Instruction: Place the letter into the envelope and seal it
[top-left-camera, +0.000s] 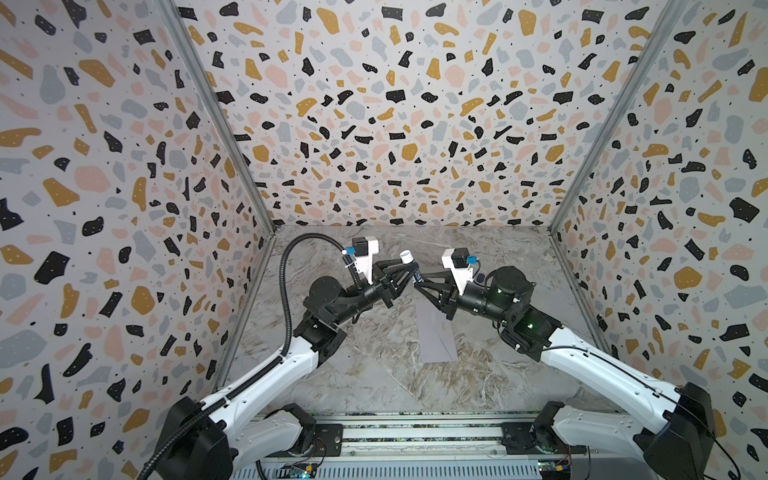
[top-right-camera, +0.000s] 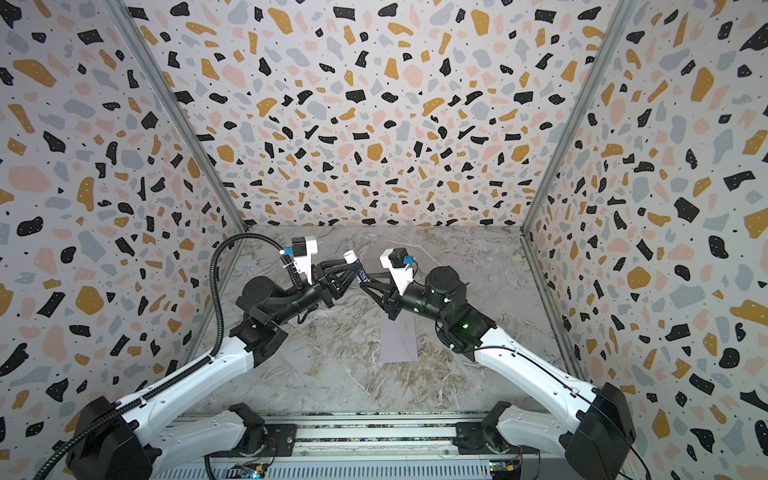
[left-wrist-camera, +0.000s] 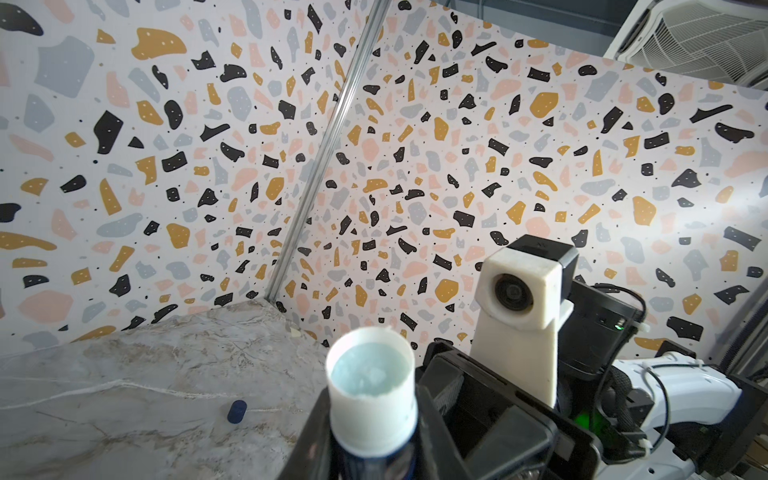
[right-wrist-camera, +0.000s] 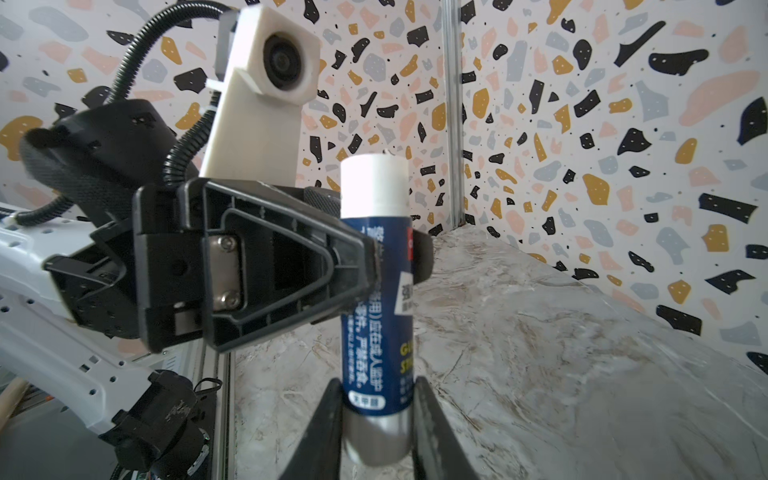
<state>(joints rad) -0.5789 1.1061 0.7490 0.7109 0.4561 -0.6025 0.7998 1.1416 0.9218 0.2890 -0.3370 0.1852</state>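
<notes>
Right wrist view, my right pincer (right-wrist-camera: 376, 388) clamped low on the glue stick (right-wrist-camera: 376, 324), my left pincer (right-wrist-camera: 395, 264) gripping its middle, envelope (top-left-camera: 436, 338) flat on the surface (top-left-camera: 374, 374) below my right pincer.

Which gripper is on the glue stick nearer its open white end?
The left gripper, around the glue stick's blue label; the right gripper pinches its silver base.

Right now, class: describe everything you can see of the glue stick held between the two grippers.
The glue stick is a plastic-looking cylinder: dark blue printed label, silvery base, white collar on top. It is uncapped, showing pale blue glue inside the collar. It stands roughly upright in the air above the marble table, touching only the grippers: the right gripper clamps its lower end and the left gripper grips it across the label.
</notes>
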